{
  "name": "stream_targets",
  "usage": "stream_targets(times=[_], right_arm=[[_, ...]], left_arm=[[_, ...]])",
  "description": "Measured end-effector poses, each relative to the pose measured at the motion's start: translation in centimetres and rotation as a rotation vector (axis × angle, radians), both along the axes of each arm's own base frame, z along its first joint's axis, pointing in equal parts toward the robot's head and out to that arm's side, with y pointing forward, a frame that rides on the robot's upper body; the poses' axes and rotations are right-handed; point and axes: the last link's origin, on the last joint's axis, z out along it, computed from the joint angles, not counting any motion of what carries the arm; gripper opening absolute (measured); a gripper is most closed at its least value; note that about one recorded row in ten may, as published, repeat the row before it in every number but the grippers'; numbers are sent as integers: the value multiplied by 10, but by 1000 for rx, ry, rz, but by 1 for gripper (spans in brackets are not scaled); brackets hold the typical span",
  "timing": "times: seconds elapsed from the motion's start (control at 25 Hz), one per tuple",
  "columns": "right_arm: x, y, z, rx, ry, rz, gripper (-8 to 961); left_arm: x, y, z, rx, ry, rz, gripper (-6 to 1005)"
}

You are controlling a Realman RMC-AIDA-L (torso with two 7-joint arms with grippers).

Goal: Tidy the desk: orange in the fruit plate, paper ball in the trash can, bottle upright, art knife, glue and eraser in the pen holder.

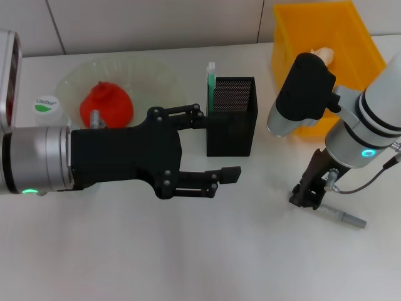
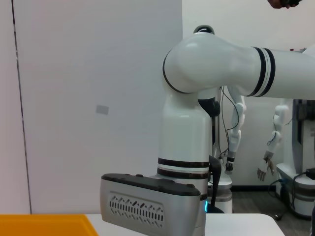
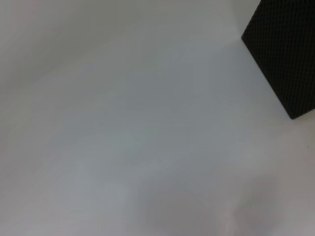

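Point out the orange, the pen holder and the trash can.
orange (image 1: 108, 103), head view: on its red-orange side, inside the fruit plate.
pen holder (image 1: 230, 132), head view: on its black mesh front wall.
trash can (image 1: 358, 37), head view: on its yellow right wall.

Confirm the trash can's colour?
Bright yellow-orange plastic; the trash can shows best in the head view, behind the right arm.

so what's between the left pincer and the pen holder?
Nothing. In the head view the open left pincer sits just left of the pen holder, its upper finger reaching the wall; bare table below.
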Motion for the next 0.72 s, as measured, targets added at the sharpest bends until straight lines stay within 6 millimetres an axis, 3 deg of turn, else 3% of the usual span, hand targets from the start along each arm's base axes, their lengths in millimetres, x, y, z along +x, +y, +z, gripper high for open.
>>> stream_targets(times=[0.36, 0.72], right_arm=[[-12, 3, 5, 21, 16, 20, 130], [-45, -8, 35, 101, 56, 104, 129]], left_arm=[[1, 1, 0, 1, -1, -2, 794], [-1, 1, -1, 1, -4, -1, 794]])
